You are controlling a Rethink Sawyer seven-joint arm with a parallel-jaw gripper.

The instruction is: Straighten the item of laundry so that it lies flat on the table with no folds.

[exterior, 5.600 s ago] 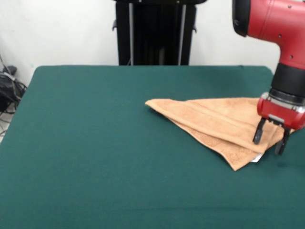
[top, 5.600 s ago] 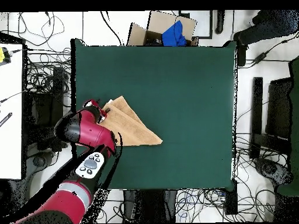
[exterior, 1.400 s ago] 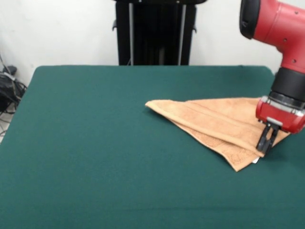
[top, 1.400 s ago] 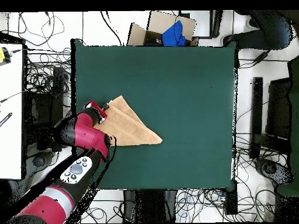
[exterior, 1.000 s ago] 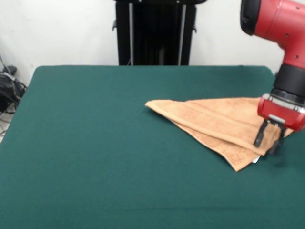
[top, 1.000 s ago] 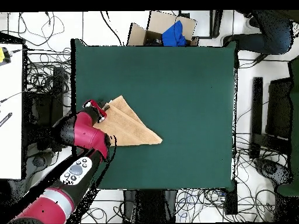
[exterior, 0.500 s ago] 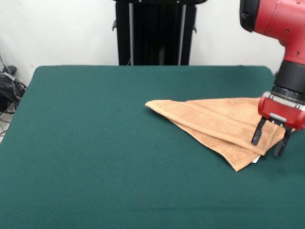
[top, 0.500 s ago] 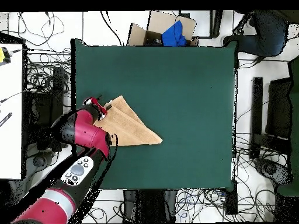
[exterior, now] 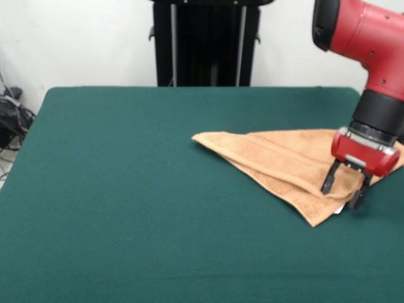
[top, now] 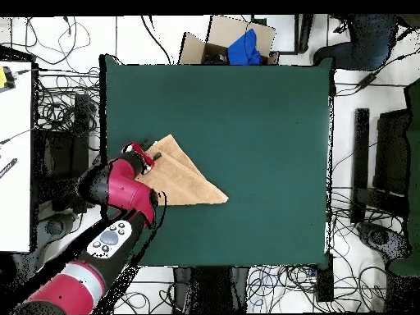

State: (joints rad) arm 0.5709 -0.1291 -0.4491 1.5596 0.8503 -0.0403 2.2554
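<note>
The item of laundry [exterior: 284,164] is a peach-orange towel folded into a rough triangle on the right part of the green table [exterior: 126,189]. One point reaches toward the table's middle and another toward the front. A small white tag peeks out under its near right edge. In the overhead view the towel [top: 184,176] lies at the table's left side. My gripper [exterior: 341,187] hangs low over the towel's right end, open, its two dark fingers straddling the folded edge. From above, the red arm covers that end of the towel.
The table's right edge runs close beside the gripper in the front view. A black stand [exterior: 205,41] rises behind the far edge. In the overhead view cables cover the floor and a cardboard box with blue cloth [top: 238,43] sits beyond the table.
The gripper was shut on the towel's right edge 1.4 s ago, then opened. Since half a second ago it has shifted slightly left and lower over the fold. The towel's folded corner at the gripper has curled back.
</note>
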